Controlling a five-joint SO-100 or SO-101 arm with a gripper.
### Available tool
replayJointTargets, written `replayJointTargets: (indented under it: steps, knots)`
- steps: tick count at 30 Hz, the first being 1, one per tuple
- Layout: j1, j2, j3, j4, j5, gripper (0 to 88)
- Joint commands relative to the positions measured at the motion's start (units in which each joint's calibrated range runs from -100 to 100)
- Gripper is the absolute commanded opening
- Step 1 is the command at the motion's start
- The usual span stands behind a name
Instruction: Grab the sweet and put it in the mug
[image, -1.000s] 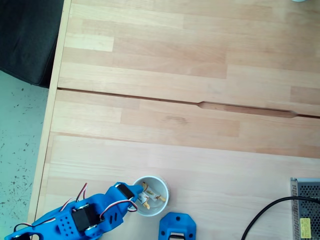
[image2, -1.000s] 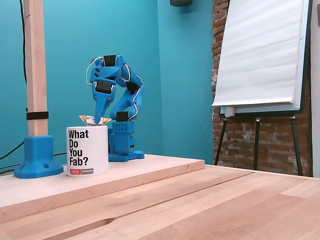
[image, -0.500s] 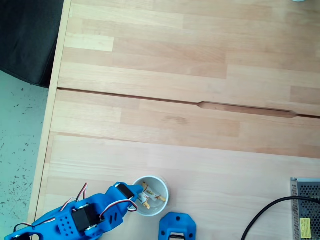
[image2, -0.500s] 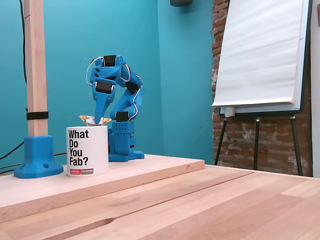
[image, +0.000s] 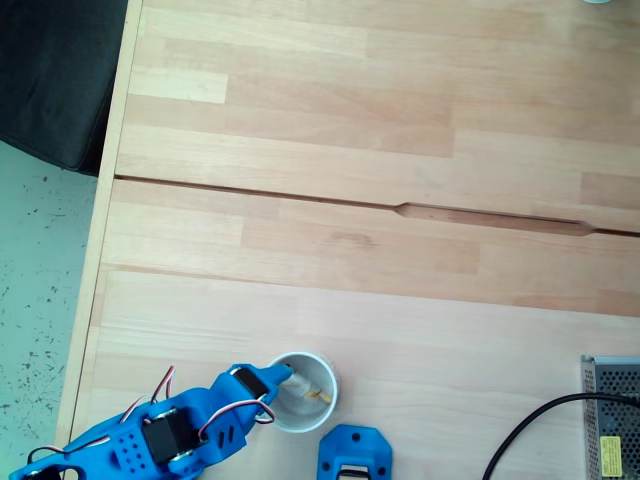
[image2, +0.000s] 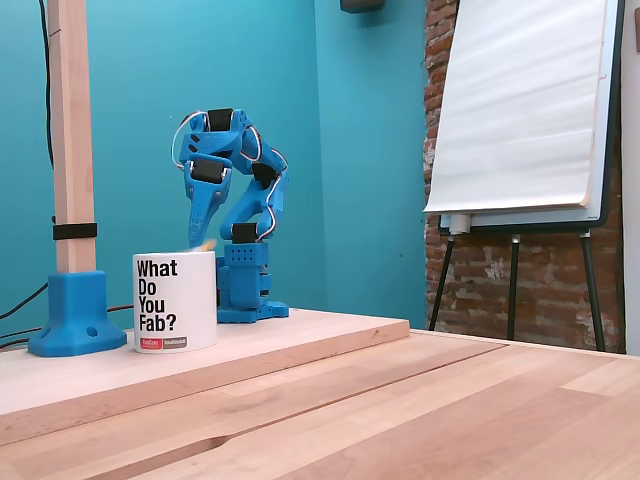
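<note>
The white mug stands near the table's bottom edge in a fixed view from above; side on, the mug reads "What Do You Fab?". My blue gripper hangs over its left rim, and side on the gripper points down just above the rim. Its jaws look slightly apart with nothing held between them. A pale blurred sweet lies inside the mug below the tips, and side on a yellow blur shows at the rim. A second sweet's yellow end lies deeper in the mug.
The arm's blue base sits well behind the mug. A wooden post in a blue foot stands left of the mug. A grey metal box with a black cable lies at the bottom right. A flipchart easel stands behind the table.
The sweet pinched above the mug has left the jaws and dropped into it. The gripper has hardly moved; its wrapper ends no longer stick out beside the fingertips.
</note>
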Motion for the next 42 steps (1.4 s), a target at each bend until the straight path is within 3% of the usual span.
replayJointTargets:
  steps: [1, 14, 18, 22, 26, 33, 42]
  knots:
    - [0.82, -0.96, -2.84, -0.52, 0.05, 20.3]
    - [0.02, -0.87, -1.24, -0.28, 0.1, 24.0]
    - [-0.05, -0.87, -0.88, -0.44, 0.1, 16.4]
    - [-0.13, -1.13, -2.04, -0.52, 0.1, 0.4]
    - [-0.56, -1.56, -3.29, -0.52, 0.1, 0.0]
    - [-11.67, -4.92, -3.47, -0.52, -0.49, 0.0]
    - [-21.99, -30.13, -1.33, -0.44, -3.22, 0.0]
